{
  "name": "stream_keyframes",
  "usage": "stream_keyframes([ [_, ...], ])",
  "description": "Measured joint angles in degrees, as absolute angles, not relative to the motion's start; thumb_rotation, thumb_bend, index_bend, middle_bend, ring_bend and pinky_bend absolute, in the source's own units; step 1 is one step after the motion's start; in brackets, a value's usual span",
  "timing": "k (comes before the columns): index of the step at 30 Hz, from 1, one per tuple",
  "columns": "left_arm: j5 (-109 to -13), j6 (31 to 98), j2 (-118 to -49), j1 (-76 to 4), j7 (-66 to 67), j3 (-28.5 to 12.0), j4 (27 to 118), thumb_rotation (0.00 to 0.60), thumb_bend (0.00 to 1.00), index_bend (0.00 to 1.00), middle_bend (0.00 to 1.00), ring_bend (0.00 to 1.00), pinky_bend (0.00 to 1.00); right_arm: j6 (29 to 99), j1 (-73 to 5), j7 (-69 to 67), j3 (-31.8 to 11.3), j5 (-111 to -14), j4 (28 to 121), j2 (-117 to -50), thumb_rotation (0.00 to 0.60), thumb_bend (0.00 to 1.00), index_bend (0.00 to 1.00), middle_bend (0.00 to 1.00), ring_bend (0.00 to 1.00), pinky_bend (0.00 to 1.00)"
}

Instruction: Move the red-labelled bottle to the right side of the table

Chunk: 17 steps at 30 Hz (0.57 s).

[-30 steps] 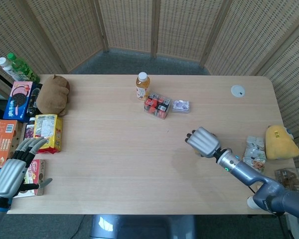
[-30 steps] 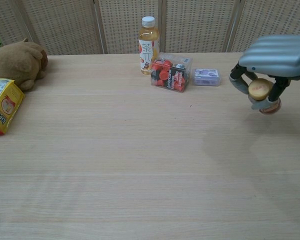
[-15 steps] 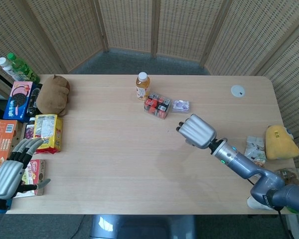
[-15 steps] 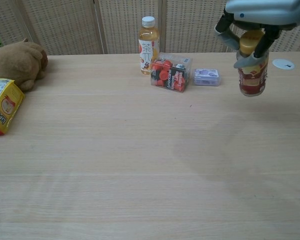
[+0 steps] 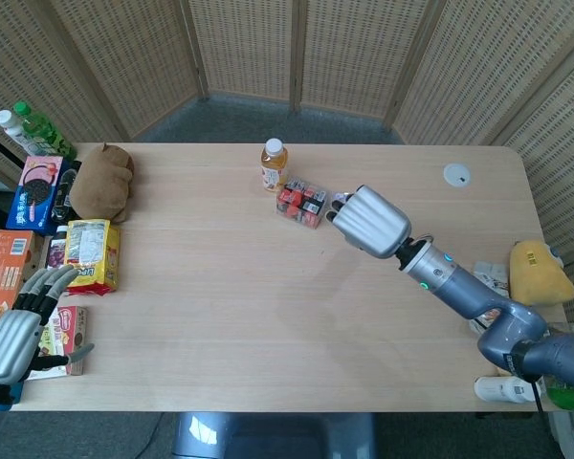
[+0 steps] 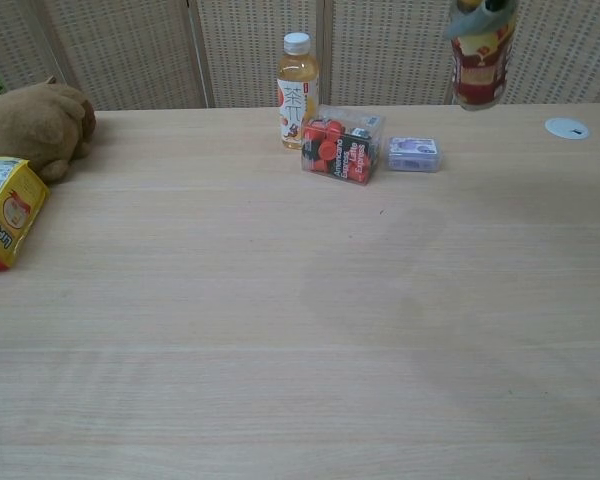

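Note:
The red-labelled bottle [image 6: 479,62] hangs high above the table near the top edge of the chest view, upright, its cap held in the fingers [image 6: 461,22] of my right hand. In the head view my right hand [image 5: 368,222] hovers over the middle-right of the table [image 5: 220,316], just right of the box of red items, and hides the bottle beneath it. My left hand [image 5: 17,333] lies off the table's front left corner, fingers spread, holding nothing.
A white-labelled tea bottle [image 5: 274,164] and a clear box of red items [image 5: 301,203] stand at the back centre, with a small purple box [image 6: 413,153] beside them. A white disc [image 5: 456,174] lies back right. Snack packs [image 5: 91,253] and a brown plush [image 5: 102,180] line the left edge; a yellow plush [image 5: 539,273] sits right.
My right hand has raised the bottle well off the table and carried it back and to the left, toward the box of red items. The left hand has hardly shifted.

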<state>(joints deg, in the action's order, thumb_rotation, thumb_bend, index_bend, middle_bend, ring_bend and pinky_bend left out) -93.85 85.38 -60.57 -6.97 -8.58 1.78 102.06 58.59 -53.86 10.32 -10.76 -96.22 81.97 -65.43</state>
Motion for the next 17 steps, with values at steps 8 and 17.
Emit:
stream_keyframes([
  [8, -93.67, 85.45, -60.78, -6.77, -7.38, 1.68, 102.6, 0.573, 0.07, 0.0, 0.0, 0.0, 0.0, 58.61, -55.79, 10.79, -13.0, -96.4, 84.33, -61.96, 0.6, 0.32, 0.76, 1.0, 1.0, 0.87],
  [17, -93.92, 85.66, -60.67, -6.64, -7.42, 1.62, 102.67, 0.574, 0.07, 0.0, 0.0, 0.0, 0.0, 58.62, -56.02, 12.14, -13.58, -95.9, 86.59, -60.1, 0.6, 0.33, 0.77, 1.0, 1.0, 0.87],
])
